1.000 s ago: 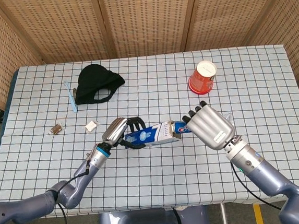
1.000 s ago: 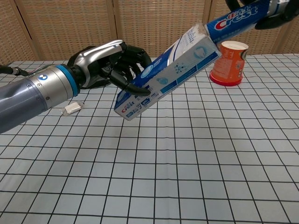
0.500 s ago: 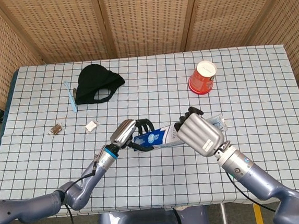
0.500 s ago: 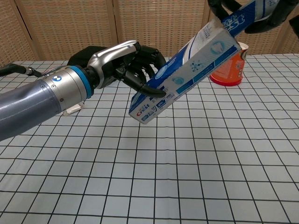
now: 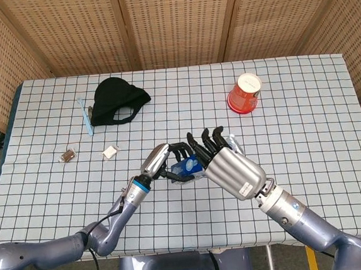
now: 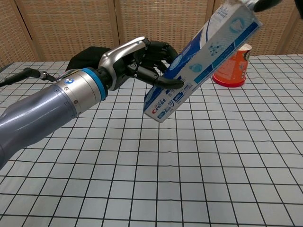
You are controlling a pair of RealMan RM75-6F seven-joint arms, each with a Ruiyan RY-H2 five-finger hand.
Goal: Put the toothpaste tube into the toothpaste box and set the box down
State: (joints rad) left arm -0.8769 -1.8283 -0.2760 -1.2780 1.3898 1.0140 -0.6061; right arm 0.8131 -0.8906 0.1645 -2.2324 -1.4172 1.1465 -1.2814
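Observation:
The blue-and-white toothpaste box (image 6: pixel 203 61) is held off the table, tilted with its open end up and to the right. My left hand (image 6: pixel 142 59) grips its lower half from the side, fingers wrapped around it. In the head view only a blue patch of the box (image 5: pixel 187 167) shows between my left hand (image 5: pixel 164 162) and my right hand (image 5: pixel 231 168). The right hand covers the box's upper end, its dark fingers (image 5: pixel 205 140) stretched along the box. In the chest view only a dark fingertip (image 6: pixel 263 4) shows at the box's top. Only the pale end of the toothpaste tube is visible, past the right hand in the head view.
A red paper cup (image 5: pixel 244 93) stands at the back right, just behind the box in the chest view (image 6: pixel 233 68). A black cap (image 5: pixel 119 100) and a blue toothbrush (image 5: pixel 85 115) lie at the back left. Two small scraps (image 5: pixel 110 152) (image 5: pixel 67 156) lie on the left.
The right hand has slid left along the box toward the left hand, and the tube's pale end still shows past the right hand in the head view. The box has risen and tilted steeper.

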